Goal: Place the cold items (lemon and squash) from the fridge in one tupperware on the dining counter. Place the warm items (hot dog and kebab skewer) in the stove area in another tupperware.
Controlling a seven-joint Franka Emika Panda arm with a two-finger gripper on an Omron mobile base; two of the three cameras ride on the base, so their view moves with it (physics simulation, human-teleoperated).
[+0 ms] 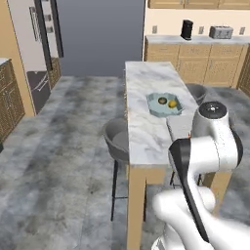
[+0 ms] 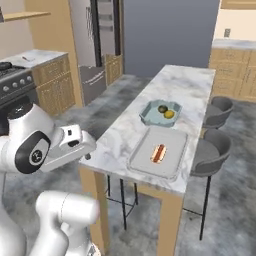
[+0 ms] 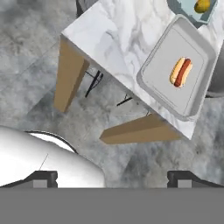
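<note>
Hot dog (image 3: 180,72): lies alone in the grey tub (image 2: 141,159), near the middle of its floor.
Grey tub: flat on the dining counter (image 2: 125,132), at the counter's near end, just beside the blue tub (image 2: 148,115).
Blue tub: farther along the counter from the grey tub; holds the lemon (image 2: 169,114) and the squash (image 2: 162,108), side by side.
Kebab skewer: I cannot find it on the counter or in either tub.
Stove (image 2: 14,80): well apart from the counter, off its left side in the right base view; too little of its top shows to tell what lies there.
Gripper (image 3: 112,177): well apart from the grey tub, hanging off the counter's near corner above the floor; fingers spread wide, nothing between them.
Step in hand: by my reading the cold pair is done and the warm tub is half filled; the skewer is what remains.
Next move: likely needs the base to turn toward the stove, then the open fingers lowered across the skewer's stick and closed before the carry back to the grey tub.
</note>
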